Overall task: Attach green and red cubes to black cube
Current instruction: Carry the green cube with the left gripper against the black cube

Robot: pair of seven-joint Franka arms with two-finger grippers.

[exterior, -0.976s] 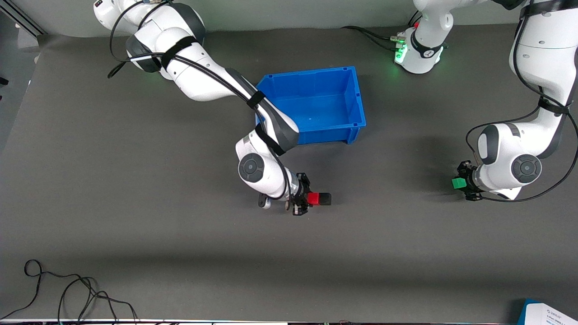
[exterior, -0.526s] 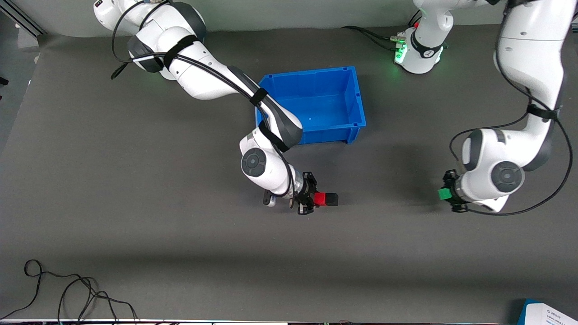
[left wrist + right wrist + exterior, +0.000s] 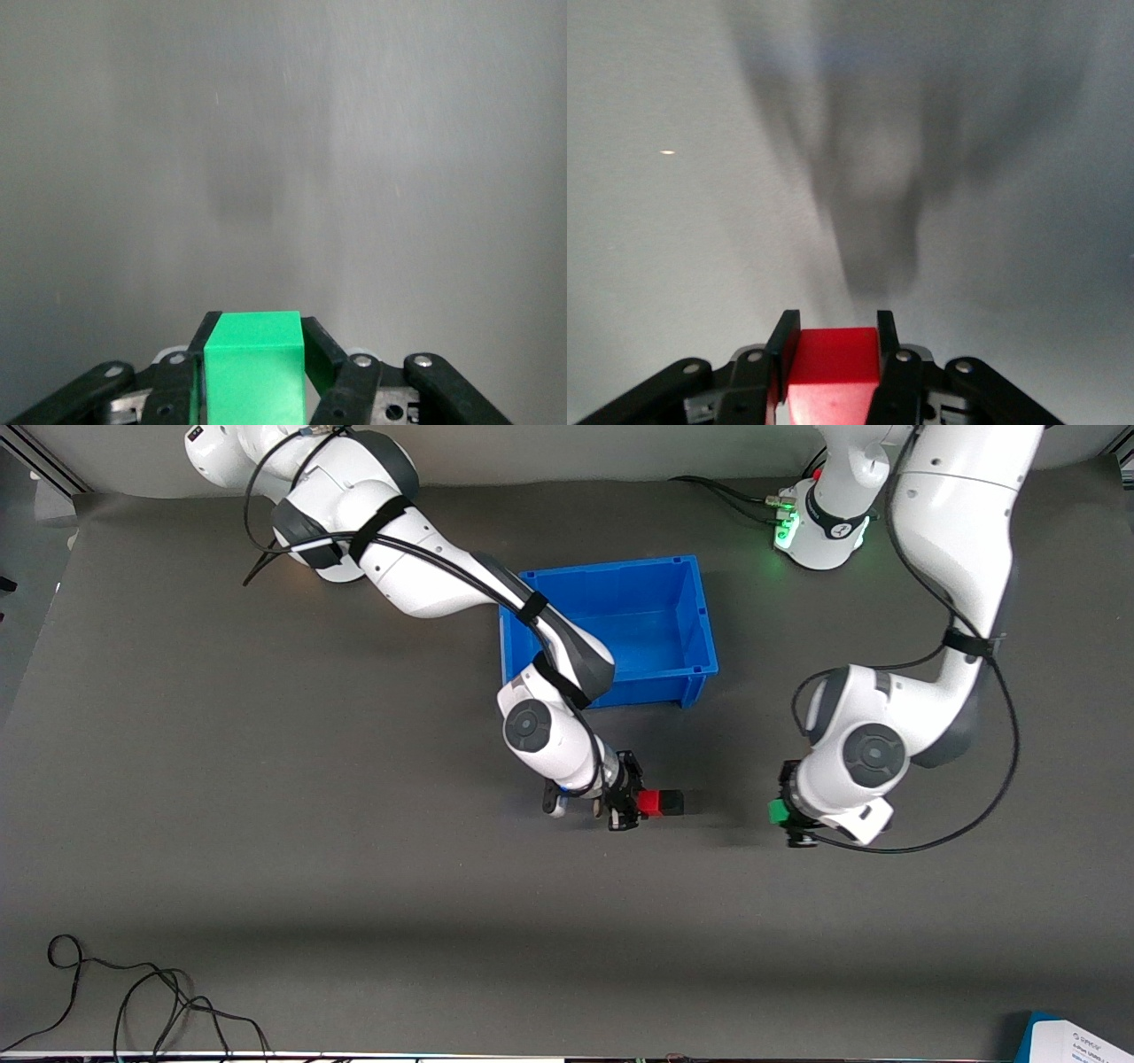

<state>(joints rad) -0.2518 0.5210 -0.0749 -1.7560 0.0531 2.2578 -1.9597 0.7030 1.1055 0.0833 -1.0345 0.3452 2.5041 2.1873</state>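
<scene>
- Over the middle of the desk (image 3: 266,850), nearer the front camera than the blue bin (image 3: 700,657), the red cube (image 3: 646,802) sits clamped between the fingers of the right pincer (image 3: 634,804).
- The black cube (image 3: 671,802) touches the red cube on the face turned toward the left arm's end of the desk; the two read as one joined block in the front view.
- In the right wrist view, the red cube (image 3: 831,367) fills the gap between the two black fingers (image 3: 781,347), both pressed against its sides; the black cube cannot be made out there.
- The green cube (image 3: 778,811) is gripped by the left pincer (image 3: 785,813), over bare desk toward the left arm's end, well apart from the red and black pair and roughly level with them.
- The left wrist view confirms the hold: the green cube (image 3: 253,367) is seated between the fingers (image 3: 324,352) of the left pincer (image 3: 257,372), with only grey desk surface (image 3: 283,133) in front of it.
- The right arm reaches across a corner of the blue bin, its wrist lowered close to the desk.
- A loose black cable (image 3: 133,996) lies near the desk corner closest to the front camera at the right arm's end.
- A white-and-blue card (image 3: 1076,1041) sits at the front corner at the left arm's end.
</scene>
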